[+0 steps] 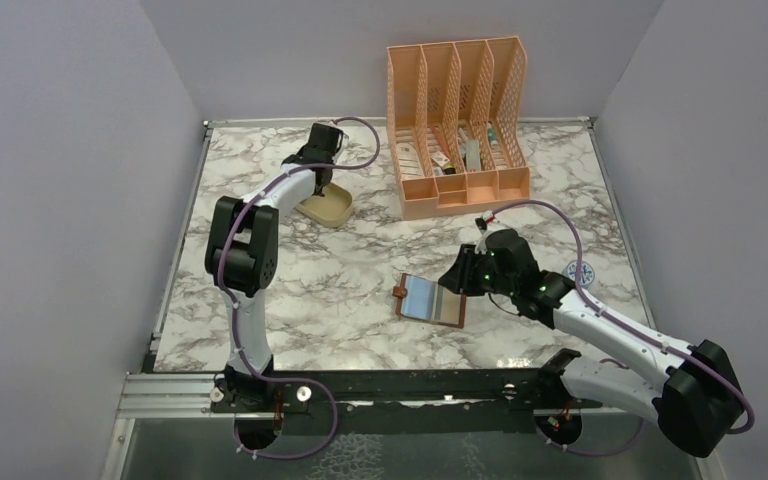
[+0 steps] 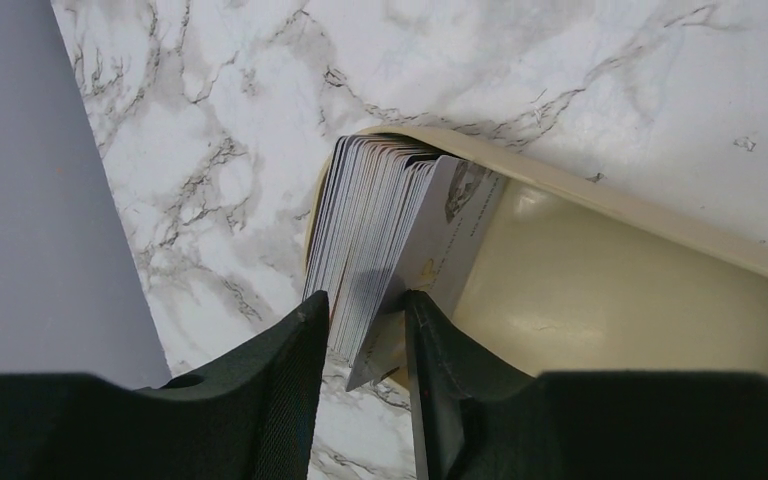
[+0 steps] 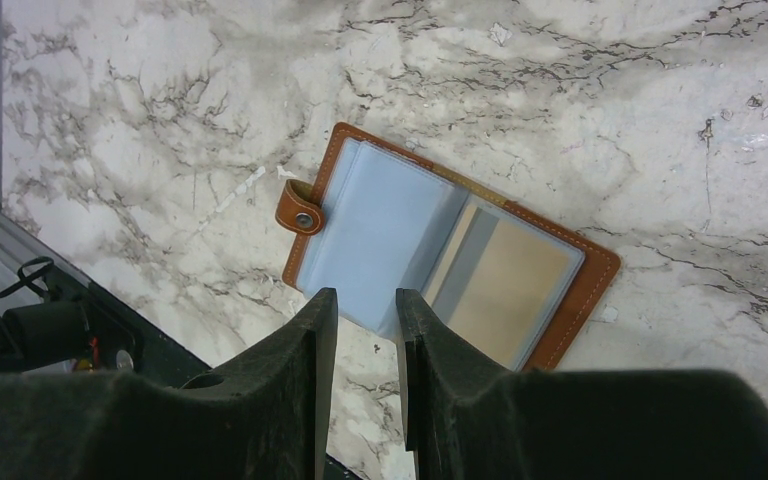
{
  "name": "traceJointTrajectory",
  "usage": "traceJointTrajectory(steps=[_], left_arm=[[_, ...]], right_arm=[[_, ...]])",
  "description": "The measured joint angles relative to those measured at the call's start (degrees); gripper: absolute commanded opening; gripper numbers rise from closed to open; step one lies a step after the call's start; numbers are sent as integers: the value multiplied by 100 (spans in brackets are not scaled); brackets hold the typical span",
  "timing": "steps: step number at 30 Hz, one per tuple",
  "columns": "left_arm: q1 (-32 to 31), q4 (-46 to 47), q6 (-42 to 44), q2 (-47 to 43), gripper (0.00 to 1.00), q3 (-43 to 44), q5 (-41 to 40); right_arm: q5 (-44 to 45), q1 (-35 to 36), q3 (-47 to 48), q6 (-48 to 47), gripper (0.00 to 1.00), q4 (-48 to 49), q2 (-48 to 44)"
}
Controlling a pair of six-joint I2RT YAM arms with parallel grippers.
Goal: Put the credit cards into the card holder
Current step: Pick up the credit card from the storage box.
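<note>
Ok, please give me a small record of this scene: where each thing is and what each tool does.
cards: stack on edge in the tray
left tool: astride a few cards; grip unclear
holder: open flat on table, pockets up
right tool: over holder's edge, open, empty
organiser: at far edge

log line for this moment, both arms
left gripper astride credit cards in beige tray, grip unclear | right gripper open, empty, over open card holder
</note>
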Motion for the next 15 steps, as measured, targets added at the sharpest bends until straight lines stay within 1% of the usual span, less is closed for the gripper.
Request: traceJointTrajectory(steps=[5,9,10,15], left_arm=[[0,-24,-9,0,19,83,-7],[0,-107,-57,0,1,101,15],[-2,-149,-85,0,0,105,48],[-22,-476,-339,-28,0,247,343]], right_arm=[[-4,0,0,0,29,-2,0],[-22,0,0,0,29,-2,0],[-28,0,0,2,29,-2,0],[-96,0,0,2,29,-2,-2]])
